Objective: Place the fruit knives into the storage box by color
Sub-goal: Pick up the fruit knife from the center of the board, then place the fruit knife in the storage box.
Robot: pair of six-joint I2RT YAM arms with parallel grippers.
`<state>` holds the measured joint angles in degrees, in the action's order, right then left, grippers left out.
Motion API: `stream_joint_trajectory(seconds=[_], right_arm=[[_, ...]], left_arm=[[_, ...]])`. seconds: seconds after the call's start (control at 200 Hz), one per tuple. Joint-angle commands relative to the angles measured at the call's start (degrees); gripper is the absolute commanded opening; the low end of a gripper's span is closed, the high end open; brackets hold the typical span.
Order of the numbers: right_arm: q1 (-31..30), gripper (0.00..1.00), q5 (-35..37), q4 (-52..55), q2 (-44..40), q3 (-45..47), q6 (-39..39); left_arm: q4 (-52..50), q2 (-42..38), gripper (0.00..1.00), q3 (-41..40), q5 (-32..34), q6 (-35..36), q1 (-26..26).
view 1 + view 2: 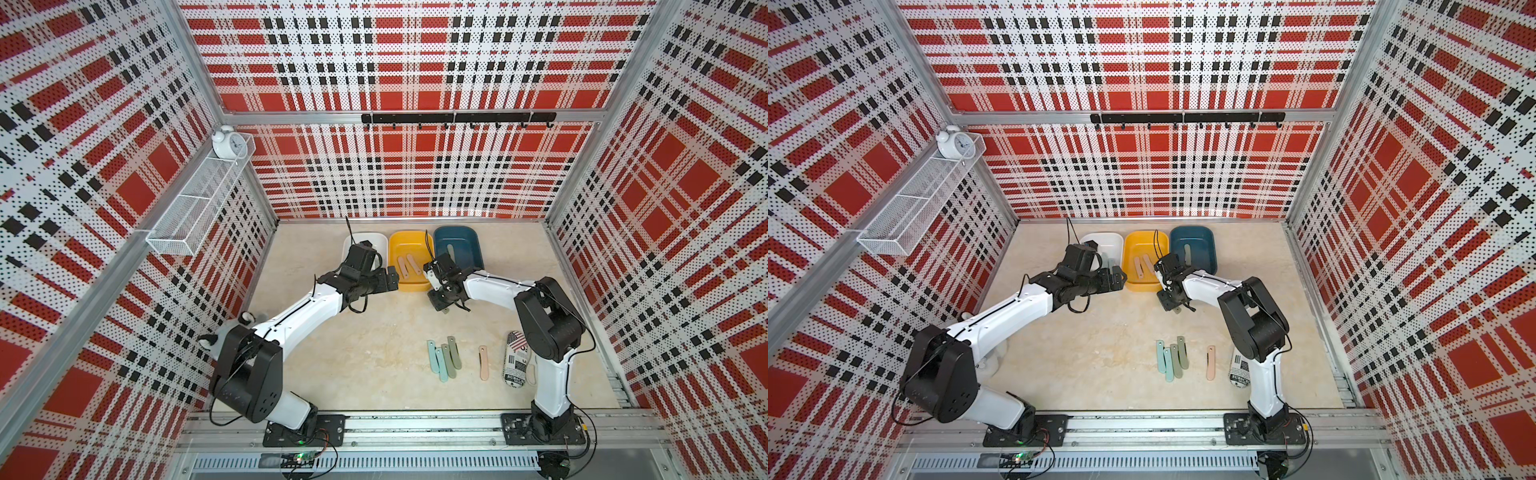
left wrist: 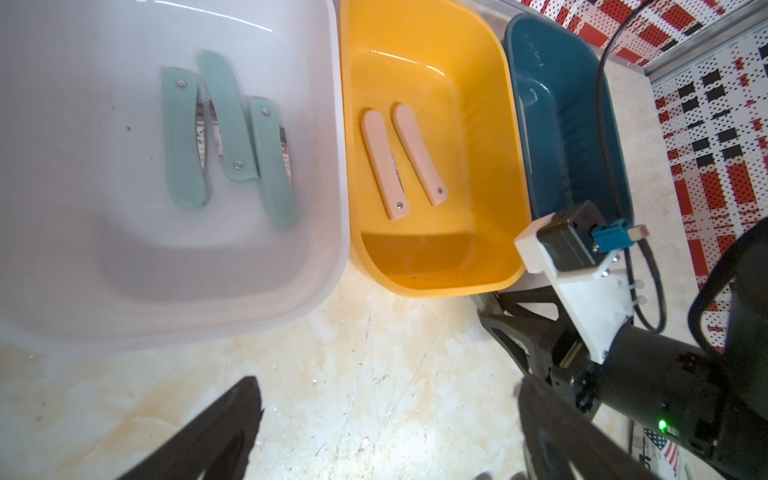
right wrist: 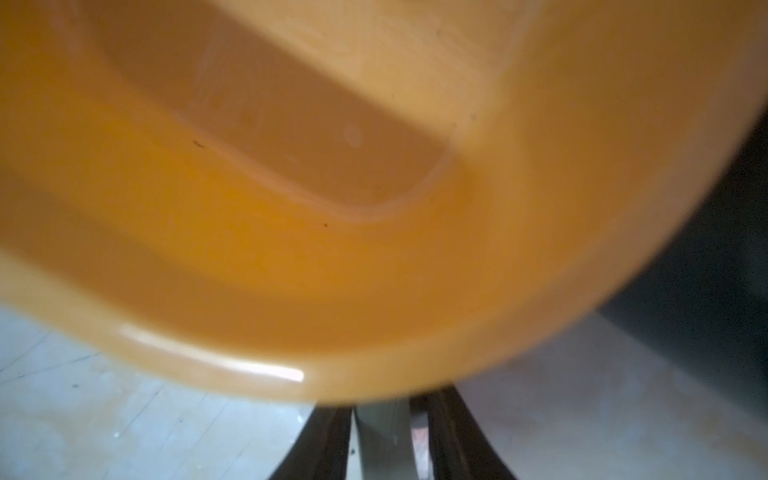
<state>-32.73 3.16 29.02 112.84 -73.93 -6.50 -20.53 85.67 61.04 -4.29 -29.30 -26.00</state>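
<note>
Three storage boxes stand in a row at the back. The white box (image 2: pixel 324 249) holds three mint fruit knives (image 2: pixel 183 141). Two peach knives (image 2: pixel 382 162) lie in the yellow box (image 1: pixel 405 237), and one sage knife (image 1: pixel 451 252) lies in the blue box (image 1: pixel 457 232). My left gripper (image 2: pixel 388 399) hangs open and empty over the table, just in front of the white and yellow boxes. My right gripper (image 1: pixel 441 306) sits at the yellow box's front rim, shut on a sage green knife (image 3: pixel 382 440). Mint knives (image 1: pixel 431 353), sage knives (image 1: pixel 454 352) and a peach knife (image 1: pixel 483 363) lie on the near table.
A newspaper-print cylinder (image 1: pixel 516 359) lies beside the right arm's base. A white plush thing (image 1: pixel 247 318) sits under the left arm. On the left wall hangs a wire basket (image 1: pixel 199 199) with an alarm clock (image 1: pixel 227 143). A black hook rail (image 1: pixel 457 118) runs along the back wall.
</note>
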Motion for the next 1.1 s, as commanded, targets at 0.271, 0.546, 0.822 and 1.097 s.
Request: stream_joint_trajectory(seconds=[0.271,0.546,0.822,1.097], right_arm=[[0.1,0.32,4.1,11.4,-8.7,-1.9,-6.1],[4.2,0.32,7.3,10.2,-6.2,-13.9,-6.9],[11.3,0.32,6.0,9.5,10.3,-32.4,-6.7],[13.7,0.35,4.2,7.0,17.6,-36.9,-8.2]], left_arm=[[1.1,-2.2,0.98,-1.3,-0.7,0.7,0.2],[2.8,-0.2,0.98,0.3,-1.1,-0.4,-1.2],[2.6,1.7,0.98,2.5,-0.7,-0.6,-1.6],[2.0,3.5,0.98,3.2,0.7,-0.2,-1.9]])
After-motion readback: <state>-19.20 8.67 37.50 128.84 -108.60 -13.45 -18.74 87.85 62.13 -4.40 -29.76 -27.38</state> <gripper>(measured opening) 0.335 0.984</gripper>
